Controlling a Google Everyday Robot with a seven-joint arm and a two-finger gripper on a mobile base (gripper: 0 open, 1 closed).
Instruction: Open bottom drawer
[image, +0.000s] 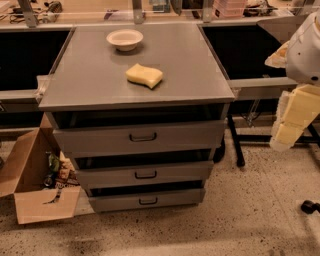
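Observation:
The bottom drawer (115, 202) is the lowest and slimmest of three grey fronts on a grey metal cabinet (90, 90). Its small dark loop handle (148, 201) sits at its centre. The drawer front lies about flush with the cabinet, with a dark gap above it. My gripper (286, 135), with cream-yellow fingers, hangs at the right edge of the view. It is well to the right of the cabinet, above the floor, higher than the cabinet top, and touches nothing.
A white bowl (124, 39) and a yellow sponge (144, 75) lie on the cabinet top. An open cardboard box (30, 180) with items stands on the floor at the cabinet's left. A dark table leg (235, 142) is just right of the cabinet. Benches run behind.

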